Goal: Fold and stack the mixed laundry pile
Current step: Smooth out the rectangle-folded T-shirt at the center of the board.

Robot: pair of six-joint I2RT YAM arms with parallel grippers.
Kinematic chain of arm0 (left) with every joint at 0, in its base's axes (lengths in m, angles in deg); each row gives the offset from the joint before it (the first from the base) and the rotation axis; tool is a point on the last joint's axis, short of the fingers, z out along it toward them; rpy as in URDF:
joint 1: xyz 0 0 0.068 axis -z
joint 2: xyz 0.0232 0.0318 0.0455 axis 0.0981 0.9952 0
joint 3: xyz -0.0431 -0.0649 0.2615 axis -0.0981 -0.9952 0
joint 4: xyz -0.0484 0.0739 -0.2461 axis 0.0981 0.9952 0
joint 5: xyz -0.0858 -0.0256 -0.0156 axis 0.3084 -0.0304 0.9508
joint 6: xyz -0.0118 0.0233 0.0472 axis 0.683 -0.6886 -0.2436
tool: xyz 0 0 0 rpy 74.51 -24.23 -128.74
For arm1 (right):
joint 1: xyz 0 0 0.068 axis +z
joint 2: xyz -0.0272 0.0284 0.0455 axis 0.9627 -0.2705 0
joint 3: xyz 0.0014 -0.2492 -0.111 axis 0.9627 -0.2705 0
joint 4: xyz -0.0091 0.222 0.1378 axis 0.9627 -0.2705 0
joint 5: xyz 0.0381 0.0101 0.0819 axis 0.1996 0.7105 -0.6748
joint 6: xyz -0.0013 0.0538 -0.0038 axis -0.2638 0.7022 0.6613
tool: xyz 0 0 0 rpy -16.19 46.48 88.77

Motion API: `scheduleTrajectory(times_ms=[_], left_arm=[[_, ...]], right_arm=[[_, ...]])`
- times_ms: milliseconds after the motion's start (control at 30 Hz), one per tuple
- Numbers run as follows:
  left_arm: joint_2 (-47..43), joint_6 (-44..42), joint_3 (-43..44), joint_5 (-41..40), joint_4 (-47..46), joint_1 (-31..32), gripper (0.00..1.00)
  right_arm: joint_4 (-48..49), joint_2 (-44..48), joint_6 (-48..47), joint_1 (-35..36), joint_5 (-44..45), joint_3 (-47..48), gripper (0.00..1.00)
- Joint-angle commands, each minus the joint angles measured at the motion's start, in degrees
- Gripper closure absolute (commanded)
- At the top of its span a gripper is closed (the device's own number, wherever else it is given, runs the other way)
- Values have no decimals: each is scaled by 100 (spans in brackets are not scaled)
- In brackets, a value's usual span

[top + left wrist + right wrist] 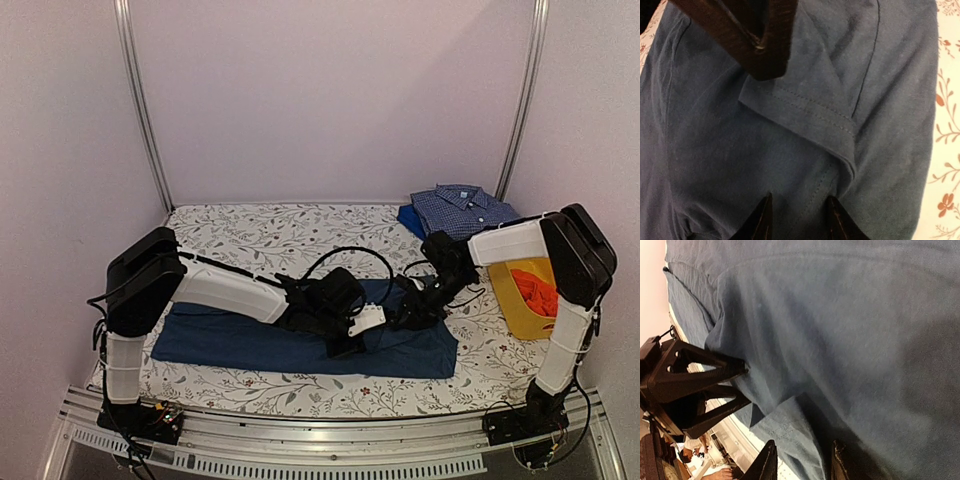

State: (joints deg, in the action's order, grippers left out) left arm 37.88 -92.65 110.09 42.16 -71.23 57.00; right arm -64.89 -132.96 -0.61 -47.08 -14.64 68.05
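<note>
A dark navy garment [250, 340] lies spread flat on the floral table cover. My left gripper [352, 335] is open just above its middle, and the wrist view shows its tips [800, 220] over a stitched seam beside a folded hem flap [810, 117]. My right gripper [410, 310] is open close by over the same garment [850, 315], with its tips [802, 462] at the flap [790, 425]. A folded blue small-check shirt [462, 208] lies at the back right. A red-orange cloth [537, 287] sits in the yellow basket [515, 300].
The floral cover [260, 230] spans the table. The two grippers are very close: the right one shows in the left wrist view [755, 45], the left one in the right wrist view [690, 385]. Metal posts [140, 100] stand at the back corners.
</note>
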Motion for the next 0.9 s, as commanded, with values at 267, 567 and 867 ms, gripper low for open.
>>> scheduleTrajectory(times_ms=[267,567,867], left_arm=[[-272,135,-253,-380,16,16,63],[-1656,689,-877,-1343,-423,-105,34],[-3000,3273,-976,-999,731,-1975,0]], right_arm=[[-516,1162,-288,147,-765,-844,65],[-774,1842,-96,310,-879,-1581,57],[-133,2256,615,292,-82,-446,52]])
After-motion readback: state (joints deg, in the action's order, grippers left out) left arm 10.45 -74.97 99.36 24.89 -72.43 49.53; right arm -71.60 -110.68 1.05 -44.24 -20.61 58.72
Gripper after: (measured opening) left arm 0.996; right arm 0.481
